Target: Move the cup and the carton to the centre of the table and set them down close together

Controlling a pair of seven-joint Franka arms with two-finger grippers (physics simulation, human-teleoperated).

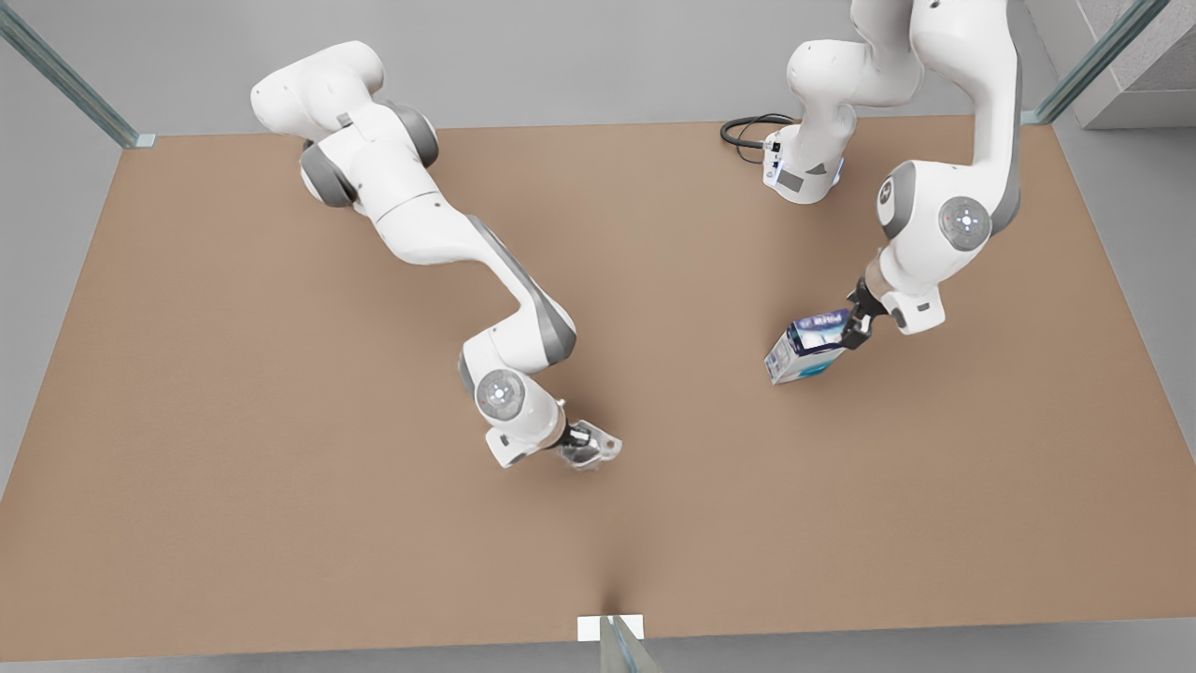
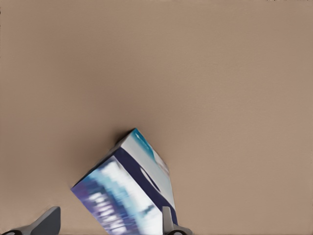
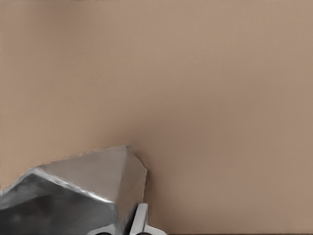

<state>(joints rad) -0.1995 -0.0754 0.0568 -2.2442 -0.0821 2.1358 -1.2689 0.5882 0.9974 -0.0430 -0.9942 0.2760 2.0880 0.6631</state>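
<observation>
Brown counter (image 1: pixel 280 374): your left pincer (image 1: pixel 852 327) is open around the carton (image 1: pixel 804 348), your right pincer (image 1: pixel 587 447) grips the cup (image 1: pixel 598 445). The carton stands flat on the counter.

Desk (image 1: pixel 280 467): matt brown, smooth, even, no gloss, looks like board or laminate. Carton (image 1: pixel 805 346): printed card look, white and teal sides, dark blue band, slight sheen on print. Cup (image 1: pixel 590 447): pale grey, faceted, hard, soft shine on the facets, ceramic or plastic, cannot tell which. Arm shells: glossy white plastic with grey matt joint parts. Left hand (image 1: pixel 855 327): black fingers. Right hand (image 1: pixel 577 439): dark, partly hidden by the cup.
</observation>
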